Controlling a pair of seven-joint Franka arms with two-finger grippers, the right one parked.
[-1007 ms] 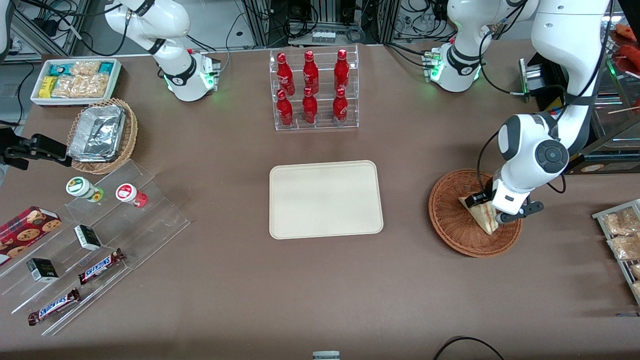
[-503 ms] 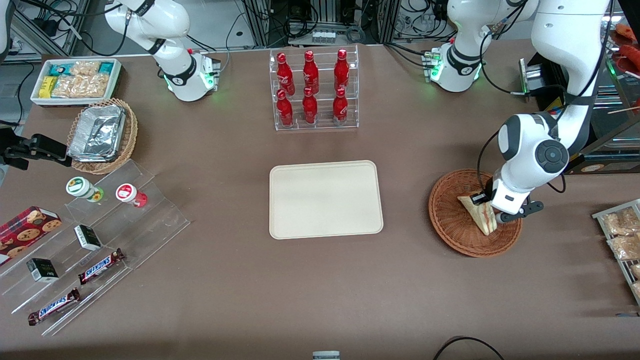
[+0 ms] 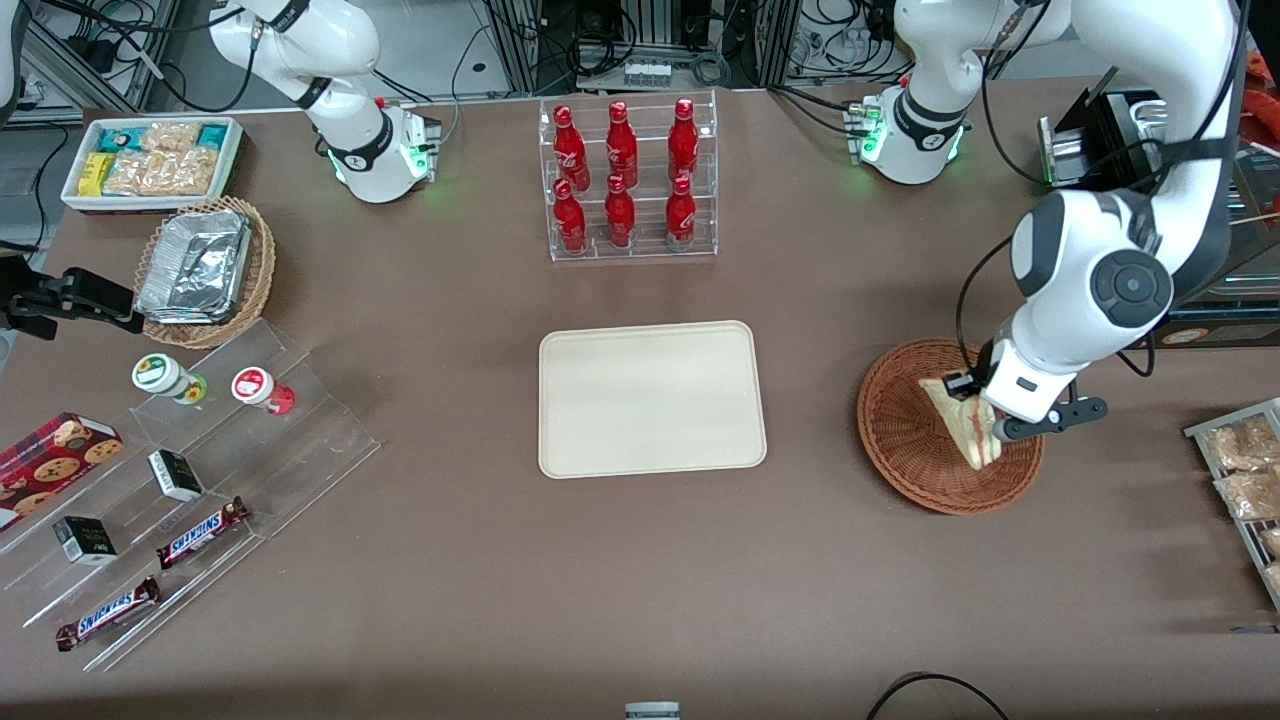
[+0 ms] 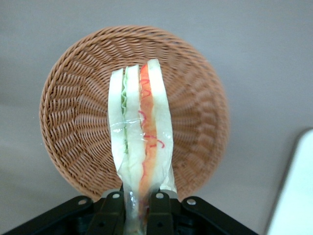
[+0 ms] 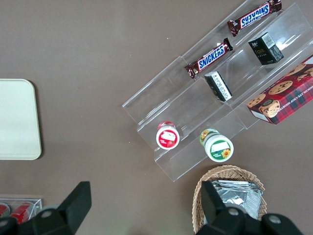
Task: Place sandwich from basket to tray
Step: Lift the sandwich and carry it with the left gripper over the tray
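Note:
My left gripper (image 3: pixel 982 412) hangs over the reddish-brown wicker basket (image 3: pixel 905 440) at the working arm's end of the table, shut on the sandwich (image 3: pixel 962 420). The clear-wrapped wedge is lifted above the basket floor. In the left wrist view the sandwich (image 4: pixel 142 132) sticks out from the gripper (image 4: pixel 138 208), showing pale bread with orange, red and green layers, and the basket (image 4: pixel 68 117) lies below it. The cream tray (image 3: pixel 651 397) lies flat at the table's middle with nothing on it, and its corner (image 4: pixel 296 196) shows in the wrist view.
A clear rack of red bottles (image 3: pixel 627 180) stands farther from the camera than the tray. Snack packets (image 3: pixel 1240 470) lie at the working arm's table edge. Toward the parked arm's end are an acrylic stepped stand (image 3: pixel 190 480) with snacks, a tan foil-filled basket (image 3: pixel 205 270) and a white bin (image 3: pixel 150 160).
The left arm has risen, lifting the sandwich off the basket floor. The wedge now hangs higher in the gripper, still over the basket.

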